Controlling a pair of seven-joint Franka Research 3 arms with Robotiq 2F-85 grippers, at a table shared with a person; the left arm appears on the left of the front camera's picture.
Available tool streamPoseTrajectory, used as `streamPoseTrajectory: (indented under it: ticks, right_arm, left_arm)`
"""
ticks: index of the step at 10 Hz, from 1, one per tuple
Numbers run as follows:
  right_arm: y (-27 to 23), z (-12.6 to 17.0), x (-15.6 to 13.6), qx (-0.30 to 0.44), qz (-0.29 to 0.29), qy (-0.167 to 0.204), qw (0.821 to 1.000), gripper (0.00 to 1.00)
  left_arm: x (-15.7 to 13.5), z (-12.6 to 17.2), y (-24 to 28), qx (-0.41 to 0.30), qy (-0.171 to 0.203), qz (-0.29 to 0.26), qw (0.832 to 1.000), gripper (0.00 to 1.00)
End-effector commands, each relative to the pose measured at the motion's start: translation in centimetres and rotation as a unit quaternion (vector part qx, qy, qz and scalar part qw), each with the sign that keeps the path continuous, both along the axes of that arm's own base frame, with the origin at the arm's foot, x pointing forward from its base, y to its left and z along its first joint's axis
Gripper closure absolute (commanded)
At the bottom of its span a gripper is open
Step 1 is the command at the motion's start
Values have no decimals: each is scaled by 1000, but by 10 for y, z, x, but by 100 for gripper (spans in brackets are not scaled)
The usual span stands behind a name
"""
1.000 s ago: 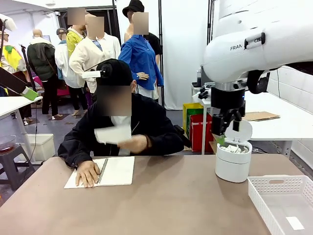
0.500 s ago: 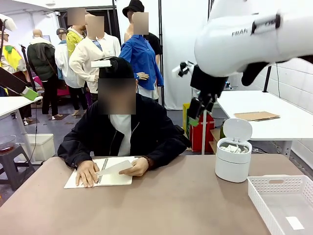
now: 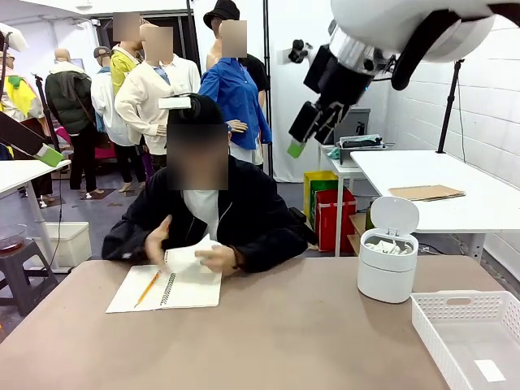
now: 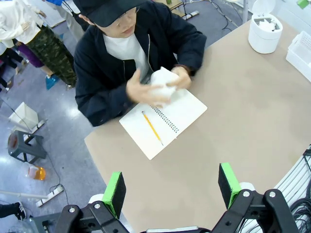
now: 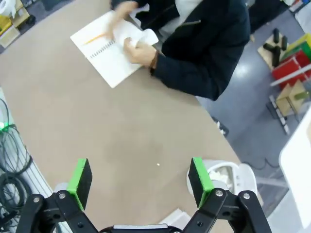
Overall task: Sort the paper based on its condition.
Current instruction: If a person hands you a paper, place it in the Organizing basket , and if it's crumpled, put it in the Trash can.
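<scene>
Both arms are hovering high over the desk (image 3: 276, 341) and carrying nothing: the left gripper (image 4: 171, 188) is showing its fingers spread wide, and the right gripper (image 5: 140, 175) is doing likewise. Nearest the robot, a white basket (image 3: 424, 323) is holding one flat slip (image 3: 490, 370). Just beyond it, an open-lidded bin (image 3: 386, 280) is holding crumpled wads (image 3: 388, 246). At the far edge the person's hands (image 4: 140, 91) are working a white piece of paper (image 4: 163, 81) above the spiral notebook (image 4: 180, 114), where a pencil (image 4: 152, 127) is lying. The paper is looking crushed, so it is probably heading for the bin. The sound approach is waiting until the hands are letting go and pulling clear, then descending straight over the paper with fingers wide.
</scene>
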State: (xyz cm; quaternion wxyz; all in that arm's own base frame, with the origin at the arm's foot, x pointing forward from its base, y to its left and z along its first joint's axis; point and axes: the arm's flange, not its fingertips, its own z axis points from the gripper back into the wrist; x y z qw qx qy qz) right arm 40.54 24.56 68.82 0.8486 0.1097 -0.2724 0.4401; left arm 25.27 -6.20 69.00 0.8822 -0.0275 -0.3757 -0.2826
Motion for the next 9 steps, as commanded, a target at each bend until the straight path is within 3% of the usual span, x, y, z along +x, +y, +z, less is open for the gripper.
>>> streamPoseTrajectory:
  ticks: [1,6,9]
  right_arm:
    - [2,0,10,33,22,2,999,0]
    - [-1,7,6,36,-5,-26,999,0]
    - [3,13,5,31,2,-14,999,0]
  left_arm:
    - [0,0,0,-1,0,1,1000,0]
    - [0,0,0,-1,0,1,1000,0]
    - [0,0,0,-1,0,1,1000,0]
